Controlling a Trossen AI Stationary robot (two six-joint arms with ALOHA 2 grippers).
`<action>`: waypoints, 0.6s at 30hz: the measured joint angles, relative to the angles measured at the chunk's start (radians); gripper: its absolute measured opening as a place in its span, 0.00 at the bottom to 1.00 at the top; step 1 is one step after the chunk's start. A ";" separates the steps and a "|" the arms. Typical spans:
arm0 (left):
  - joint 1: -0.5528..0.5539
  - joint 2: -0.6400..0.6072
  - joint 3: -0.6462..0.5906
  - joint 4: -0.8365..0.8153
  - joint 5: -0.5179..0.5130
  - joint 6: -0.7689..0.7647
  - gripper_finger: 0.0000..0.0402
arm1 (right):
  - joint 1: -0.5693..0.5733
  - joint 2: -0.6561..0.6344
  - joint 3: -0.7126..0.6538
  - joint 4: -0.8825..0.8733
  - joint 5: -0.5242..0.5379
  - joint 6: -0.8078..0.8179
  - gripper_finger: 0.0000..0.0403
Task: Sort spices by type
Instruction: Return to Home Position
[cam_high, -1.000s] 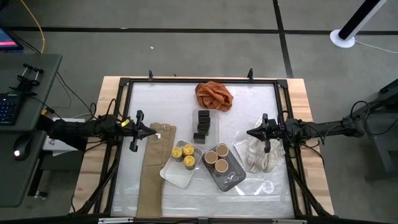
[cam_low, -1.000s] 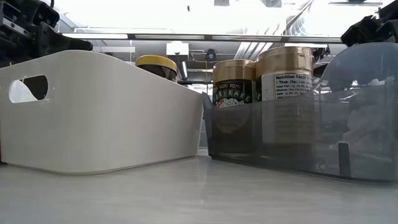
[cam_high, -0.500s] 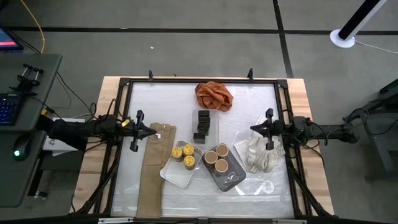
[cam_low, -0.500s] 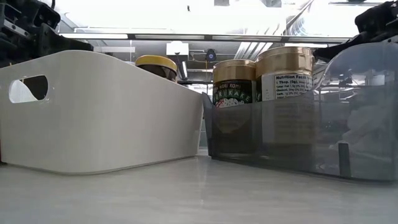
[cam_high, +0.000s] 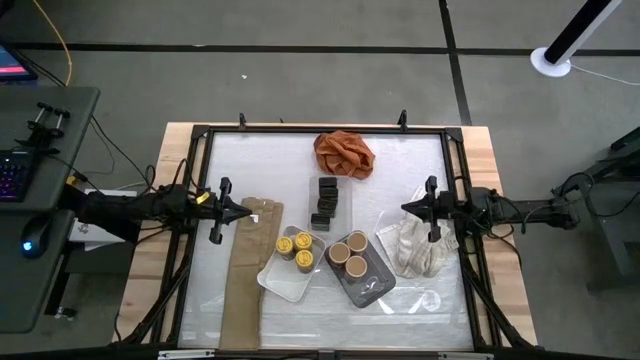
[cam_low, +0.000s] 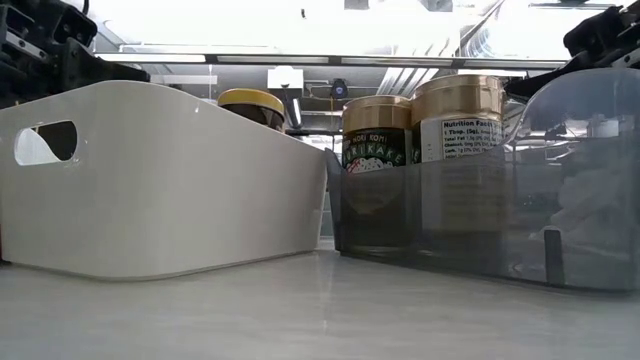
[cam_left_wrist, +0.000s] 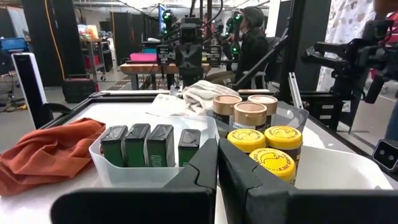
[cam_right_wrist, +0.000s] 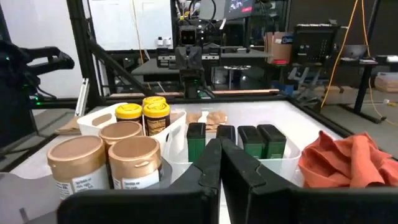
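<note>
Now both grippers are empty w/ fingers pressed together: left gripper (cam_high: 248, 212) to the left of the spices, right gripper (cam_high: 404, 210) to their right, neither touching them. Vs 1 s ago, the right gripper has drawn back slightly toward the table's right edge; left arm & spices unchanged. Three yellow-lidded jars (cam_high: 298, 248) stand in a white tray (cam_high: 280, 283). Three tan-lidded jars (cam_high: 347, 251) w/ printed labels stand in the grey see-through bin (cam_high: 372, 283) beside it. Black boxes (cam_high: 326, 201) stand upright in a small white tub (cam_left_wrist: 149, 174).

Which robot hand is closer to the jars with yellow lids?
Left. The left gripper hangs close beside the yellow-lid jars, on their left in the high view. The right gripper is farther off, across the tan-lid jars on the other side.
</note>
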 joint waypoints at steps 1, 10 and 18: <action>0.000 0.000 0.000 0.000 0.000 0.000 0.00 | 0.000 0.000 0.000 0.000 0.000 0.006 0.00; 0.000 0.000 0.000 0.000 0.000 0.000 0.00 | 0.000 0.000 0.000 0.000 0.000 0.028 0.00; 0.000 0.000 0.000 0.000 0.000 0.000 0.00 | 0.000 0.000 0.000 0.000 0.000 0.028 0.00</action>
